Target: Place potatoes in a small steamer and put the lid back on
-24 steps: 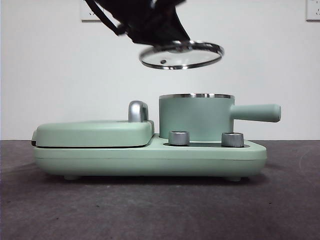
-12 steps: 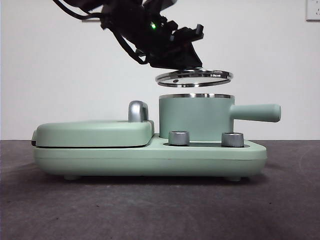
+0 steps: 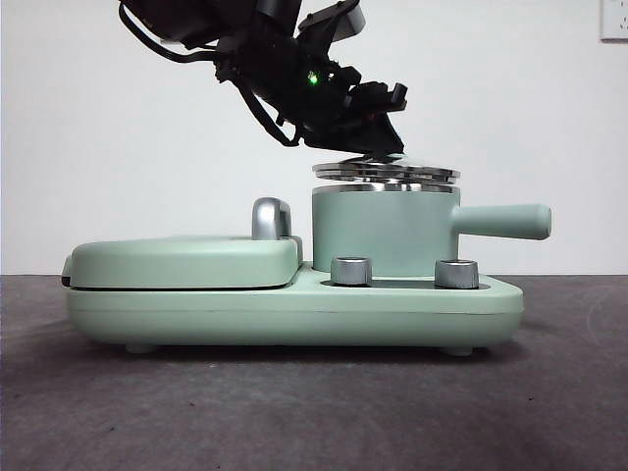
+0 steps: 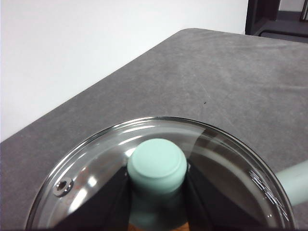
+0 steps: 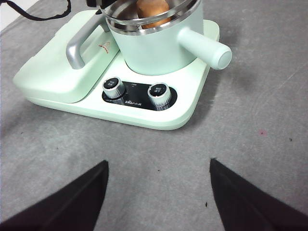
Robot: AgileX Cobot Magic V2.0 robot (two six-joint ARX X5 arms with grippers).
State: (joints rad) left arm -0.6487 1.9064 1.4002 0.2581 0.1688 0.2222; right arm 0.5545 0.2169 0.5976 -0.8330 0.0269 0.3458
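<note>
The glass lid (image 3: 388, 173) hovers just above the steel rim of the small steamer (image 3: 383, 231), slightly tilted. My left gripper (image 3: 378, 147) comes down from the upper left. In the left wrist view it (image 4: 157, 175) is shut on the lid's mint-green knob (image 4: 157, 161), with the glass (image 4: 91, 168) around it. The orange-brown potato (image 5: 151, 9) lies inside the steamer (image 5: 159, 45), seen from the right wrist. My right gripper (image 5: 159, 192) is open and empty, over the table in front of the appliance.
The steamer stands on a mint-green base (image 3: 294, 309) with two steel dials (image 3: 351, 271) (image 3: 456, 274). Its straight side handle (image 3: 500, 221) points right. The flat grill cover (image 3: 182, 260) with a chrome handle (image 3: 270, 218) lies to its left. A white wall is behind.
My left gripper has carried the lid down and to the right, from high above the steamer to just above its rim. The right arm's earlier position is not shown.
</note>
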